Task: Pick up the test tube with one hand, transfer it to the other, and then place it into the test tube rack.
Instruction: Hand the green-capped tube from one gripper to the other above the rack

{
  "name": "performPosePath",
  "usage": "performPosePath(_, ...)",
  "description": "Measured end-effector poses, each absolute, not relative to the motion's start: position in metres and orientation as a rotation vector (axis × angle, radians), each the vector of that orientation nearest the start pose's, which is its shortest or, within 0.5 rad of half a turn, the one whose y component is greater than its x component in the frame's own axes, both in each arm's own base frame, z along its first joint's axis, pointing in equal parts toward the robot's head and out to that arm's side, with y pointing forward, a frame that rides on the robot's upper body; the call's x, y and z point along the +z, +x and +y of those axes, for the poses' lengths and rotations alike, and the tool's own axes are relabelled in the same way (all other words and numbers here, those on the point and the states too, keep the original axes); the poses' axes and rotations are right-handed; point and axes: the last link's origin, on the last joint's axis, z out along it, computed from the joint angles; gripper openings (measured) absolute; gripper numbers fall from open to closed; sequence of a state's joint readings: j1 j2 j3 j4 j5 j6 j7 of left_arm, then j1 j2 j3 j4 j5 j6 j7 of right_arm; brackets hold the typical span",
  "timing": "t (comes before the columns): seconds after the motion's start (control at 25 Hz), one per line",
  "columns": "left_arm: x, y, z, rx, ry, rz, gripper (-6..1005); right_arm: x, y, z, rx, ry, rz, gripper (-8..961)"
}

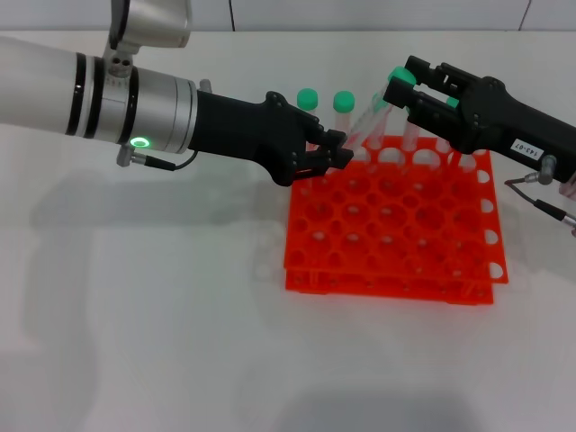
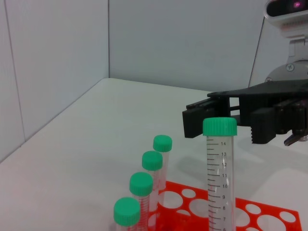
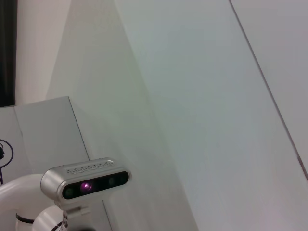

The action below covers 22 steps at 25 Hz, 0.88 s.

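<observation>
The left end effector (image 1: 331,151) sits low at the far-left corner of the test tube rack (image 1: 391,225), fingers nearly closed on the test tube. The right end effector (image 1: 407,90) hovers above the rack's far edge, still open around the green cap of the test tube (image 1: 373,119). The tube's long axis leans well off vertical, its bottom toward the rack's back-row holes. The left arm is nearer.

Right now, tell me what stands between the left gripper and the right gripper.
A tilted green-capped tube spans the gap between the left gripper and the right gripper, as the head view shows.
</observation>
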<state>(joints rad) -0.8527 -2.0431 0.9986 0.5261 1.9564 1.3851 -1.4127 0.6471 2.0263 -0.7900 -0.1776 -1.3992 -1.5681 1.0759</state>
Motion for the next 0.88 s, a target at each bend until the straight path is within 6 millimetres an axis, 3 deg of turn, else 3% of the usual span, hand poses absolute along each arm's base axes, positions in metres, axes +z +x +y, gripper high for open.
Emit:
performPosePath(0.12,-0.0447,-0.1634,0.3898,-0.463,-2.996,-0.253,234,-0.0131,0.2213,0.3484,1.317,-2.398,0.581,558)
performPosePath(0.36,-0.0453,-0.1620,0.3900,-0.461,-2.999,-0.245,236,-0.0127,0.2211,0.3500,1.310,-2.395,0.578,539)
performPosePath(0.68,-0.0466,-0.1610,0.3897,-0.463,-3.001,-0.245,239,-0.0120,0.2208,0.3510,1.306,-2.392,0.567,415)
performPosePath(0.88,-0.0476,-0.1603,0.3896,-0.463,-3.001,-0.247,241,-0.0121,0.2204,0.3512,1.307,-2.390,0.565,258)
